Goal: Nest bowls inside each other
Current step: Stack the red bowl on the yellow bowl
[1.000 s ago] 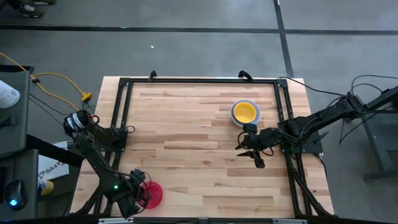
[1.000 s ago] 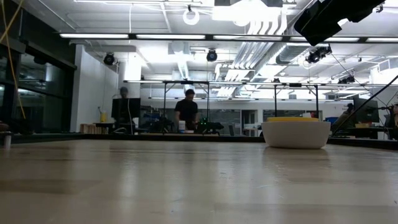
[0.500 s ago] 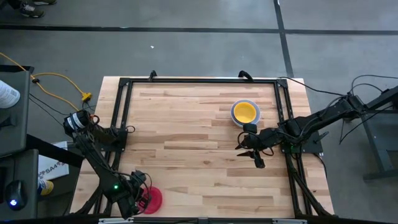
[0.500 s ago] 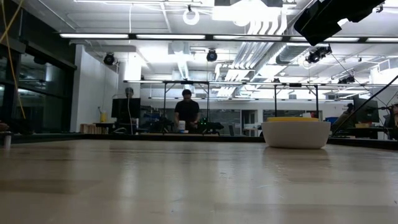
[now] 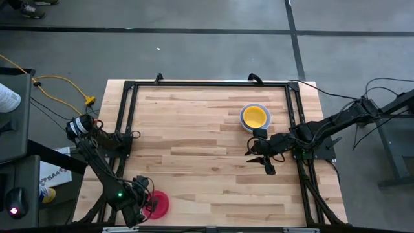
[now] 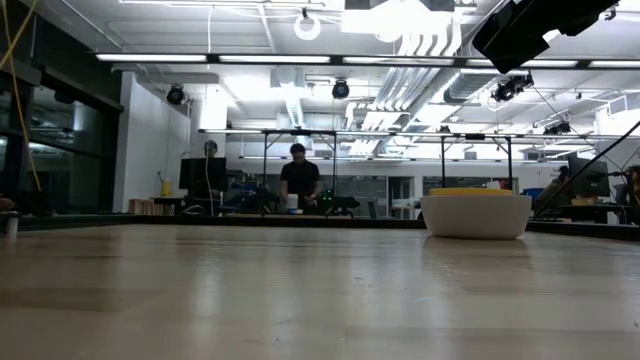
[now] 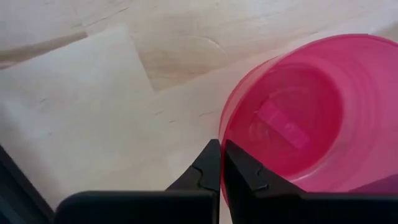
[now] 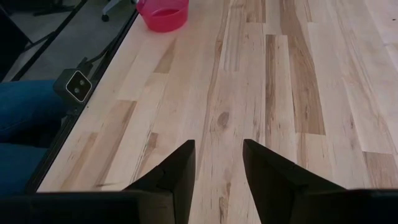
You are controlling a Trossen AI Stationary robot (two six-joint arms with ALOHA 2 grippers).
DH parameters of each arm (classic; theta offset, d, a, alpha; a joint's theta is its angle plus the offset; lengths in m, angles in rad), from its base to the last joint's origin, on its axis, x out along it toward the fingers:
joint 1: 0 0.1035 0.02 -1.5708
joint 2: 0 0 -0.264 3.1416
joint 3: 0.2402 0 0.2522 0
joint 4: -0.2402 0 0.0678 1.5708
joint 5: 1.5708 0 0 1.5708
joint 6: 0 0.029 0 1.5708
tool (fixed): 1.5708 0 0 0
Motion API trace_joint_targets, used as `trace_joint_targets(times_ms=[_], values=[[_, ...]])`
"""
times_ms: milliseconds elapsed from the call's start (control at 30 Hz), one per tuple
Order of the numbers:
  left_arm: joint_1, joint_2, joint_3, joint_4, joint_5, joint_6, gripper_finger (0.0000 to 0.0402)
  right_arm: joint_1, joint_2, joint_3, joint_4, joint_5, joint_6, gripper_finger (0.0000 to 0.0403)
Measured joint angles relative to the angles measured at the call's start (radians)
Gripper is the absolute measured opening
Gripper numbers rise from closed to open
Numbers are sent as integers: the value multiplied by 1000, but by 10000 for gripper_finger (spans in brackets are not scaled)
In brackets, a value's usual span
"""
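My left tool (image 7: 221, 163) is pinched on the rim of the red bowl (image 5: 157, 203) at the desk's (image 5: 194, 139) near-left corner; I'd lift straight up, keeping it level. My right tool (image 5: 261, 157), spread, waits beside the stack (image 5: 254, 118). Two groups visible: one red bowl, one yellow-topped stack.

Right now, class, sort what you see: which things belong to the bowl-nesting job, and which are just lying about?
Job:
- red bowl, rim pinched by the left gripper, jaws shut
- yellow bowl nested in the white bowl
- right gripper, jaws open, waiting over bare table

Lying about:
- yellow cable off the table
- person in the background
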Motion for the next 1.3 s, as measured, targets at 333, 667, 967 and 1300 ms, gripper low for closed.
trace_joint_targets(times_ms=[333,667,967,1300], values=[[106,-64,0,-7,-2,156,1,0,18,0,6,0,-16,128],[452,-144,0,-56,83,657,0,0,114,0,224,-81,-164,128],[780,-146,0,40,159,1063,0,0,173,15,231,-102,-166,128],[1027,-137,108,76,195,1313,0,-3,312,233,62,-93,-266,128]])
